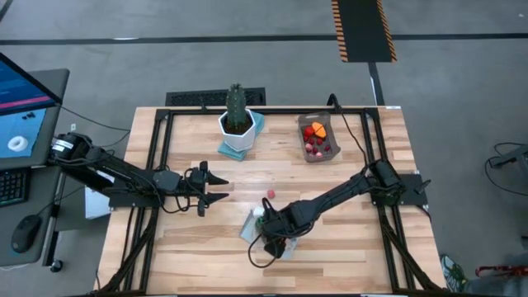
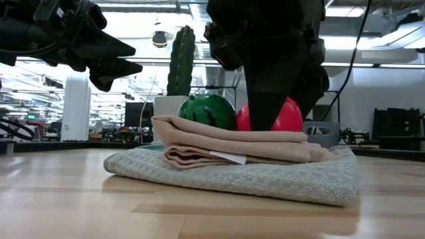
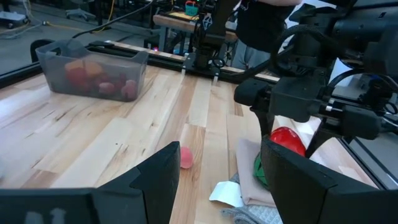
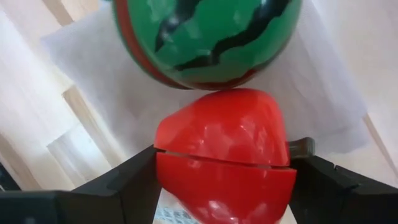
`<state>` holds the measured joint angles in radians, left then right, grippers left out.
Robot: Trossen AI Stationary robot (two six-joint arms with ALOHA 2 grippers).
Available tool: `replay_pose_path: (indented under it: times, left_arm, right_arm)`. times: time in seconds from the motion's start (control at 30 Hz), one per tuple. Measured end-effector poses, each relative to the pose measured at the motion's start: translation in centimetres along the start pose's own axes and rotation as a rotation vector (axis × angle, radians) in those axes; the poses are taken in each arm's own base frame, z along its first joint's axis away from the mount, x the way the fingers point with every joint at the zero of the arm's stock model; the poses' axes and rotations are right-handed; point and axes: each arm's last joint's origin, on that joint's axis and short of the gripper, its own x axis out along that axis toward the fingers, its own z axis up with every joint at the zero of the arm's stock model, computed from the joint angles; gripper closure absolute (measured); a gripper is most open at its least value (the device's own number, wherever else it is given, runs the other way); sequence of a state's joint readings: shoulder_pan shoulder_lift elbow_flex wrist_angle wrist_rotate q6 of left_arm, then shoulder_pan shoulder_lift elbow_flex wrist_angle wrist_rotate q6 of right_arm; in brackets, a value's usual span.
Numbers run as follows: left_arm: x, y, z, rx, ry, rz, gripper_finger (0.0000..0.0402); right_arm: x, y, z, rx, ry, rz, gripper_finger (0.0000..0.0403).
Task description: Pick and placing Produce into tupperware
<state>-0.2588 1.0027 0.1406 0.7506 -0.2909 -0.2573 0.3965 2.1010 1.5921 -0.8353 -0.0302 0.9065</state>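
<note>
1 red produce pc (image 4: pixel 224 162) btwn right tool (image 4: pixel 225 177) fingers

- From above, my right gripper (image 1: pixel 266 224) hid the red piece (image 4: pixel 225 155) beneath it.
- The striped melon (image 4: pixel 208 38) beyond its fingers was cut off in the wrist view.

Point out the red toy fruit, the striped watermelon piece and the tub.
red toy fruit (image 4: pixel 224 146), right wrist view, its glossy middle.
watermelon piece (image 4: pixel 208 37), right wrist view, striped green skin.
tub (image 3: pixel 93 68), left wrist view, front wall.
</note>
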Motion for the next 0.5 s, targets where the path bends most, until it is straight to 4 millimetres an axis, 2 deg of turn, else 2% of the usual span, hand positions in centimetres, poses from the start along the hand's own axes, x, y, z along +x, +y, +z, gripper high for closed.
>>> replay_pose_path:
  times: [0.5]
  left_arm:
    - [0.0,0.0,0.0,0.0,0.0,0.0,0.0189]
  right_arm:
    - [-0.09,-1.0,0.95,-0.017,0.095,0.06,0.0097]
